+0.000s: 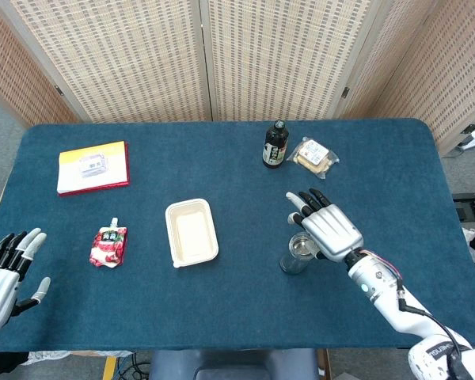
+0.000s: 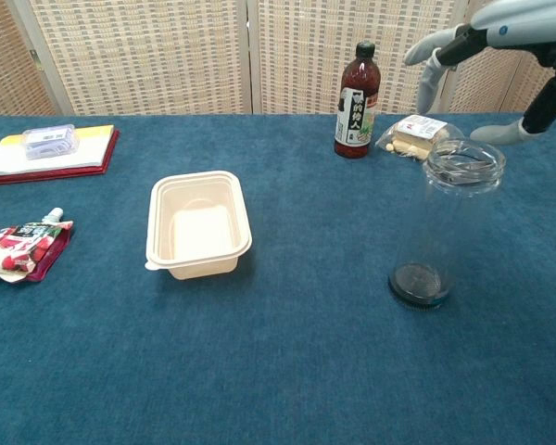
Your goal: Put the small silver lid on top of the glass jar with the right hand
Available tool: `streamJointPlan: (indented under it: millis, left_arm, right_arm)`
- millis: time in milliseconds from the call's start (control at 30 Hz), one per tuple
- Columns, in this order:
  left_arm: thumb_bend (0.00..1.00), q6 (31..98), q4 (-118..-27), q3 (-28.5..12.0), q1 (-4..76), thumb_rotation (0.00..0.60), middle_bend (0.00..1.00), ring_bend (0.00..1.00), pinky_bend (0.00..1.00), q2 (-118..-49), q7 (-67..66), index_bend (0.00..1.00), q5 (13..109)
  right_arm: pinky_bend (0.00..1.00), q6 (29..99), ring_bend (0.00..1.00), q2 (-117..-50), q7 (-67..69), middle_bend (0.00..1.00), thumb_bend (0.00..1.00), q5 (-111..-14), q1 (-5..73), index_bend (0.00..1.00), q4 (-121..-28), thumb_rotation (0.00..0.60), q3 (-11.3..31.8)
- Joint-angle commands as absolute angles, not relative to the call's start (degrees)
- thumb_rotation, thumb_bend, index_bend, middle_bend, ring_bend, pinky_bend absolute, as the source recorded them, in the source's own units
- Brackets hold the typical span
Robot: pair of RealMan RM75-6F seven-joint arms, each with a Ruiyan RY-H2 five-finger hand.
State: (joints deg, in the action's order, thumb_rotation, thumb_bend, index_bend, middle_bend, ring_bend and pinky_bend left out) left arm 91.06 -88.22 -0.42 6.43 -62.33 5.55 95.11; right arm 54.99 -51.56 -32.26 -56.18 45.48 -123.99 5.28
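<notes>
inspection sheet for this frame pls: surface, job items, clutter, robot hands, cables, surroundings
Surface: table under a dark blue cloth.
Job's things: glass jar upright; small silver lid sits on its mouth; whether it is level or fully seated cannot be told.
Clutter: cream food tray, dark sauce bottle, wrapped snack, red drink pouch, red and yellow book with a clear packet on top.
Robot hands: right robot hand open, above and beside the jar, apart from the lid. Left robot hand open at the near left edge.
Cables: thin wires along the right forearm.
Surroundings: woven folding screens behind the table.
</notes>
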Motion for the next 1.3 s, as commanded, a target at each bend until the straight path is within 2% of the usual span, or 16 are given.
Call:
streamJointPlan:
  millis: [33, 200, 733, 1300]
  left_arm:
    - [0.37, 90.9, -88.2, -0.5, 6.5, 0.600, 0.05, 0.00, 0.00, -62.4, 5.4, 0.00, 95.0]
    - [0.37, 90.7, -88.2, -0.5, 6.5, 0.600, 0.05, 0.00, 0.00, -62.6, 4.9, 0.00, 94.9]
    - [0.37, 90.3, -88.3, -0.7, 6.6, 0.600, 0.05, 0.00, 0.00, -63.1, 3.4, 0.00, 94.6]
    - [0.37, 90.5, -88.3, -0.6, 6.6, 0.600, 0.05, 0.00, 0.00, -63.1, 3.2, 0.00, 94.8]
  right_arm:
    - [0.00, 56.0, 0.00, -50.0, -31.0, 0.00, 0.40, -57.7, 44.6, 0.31, -125.4, 0.600, 5.5]
    - [0.00, 56.5, 0.00, -47.4, -26.8, 0.00, 0.40, -61.8, 42.5, 0.30, -127.1, 0.600, 5.6]
    - [0.00, 55.8, 0.00, -44.5, -25.6, 0.00, 0.39, -72.7, 36.4, 0.30, -128.4, 0.600, 0.5]
    - [0.00, 54.9, 0.00, -45.4, -26.3, 0.00, 0.39, -74.9, 33.6, 0.30, -126.6, 0.600, -0.9]
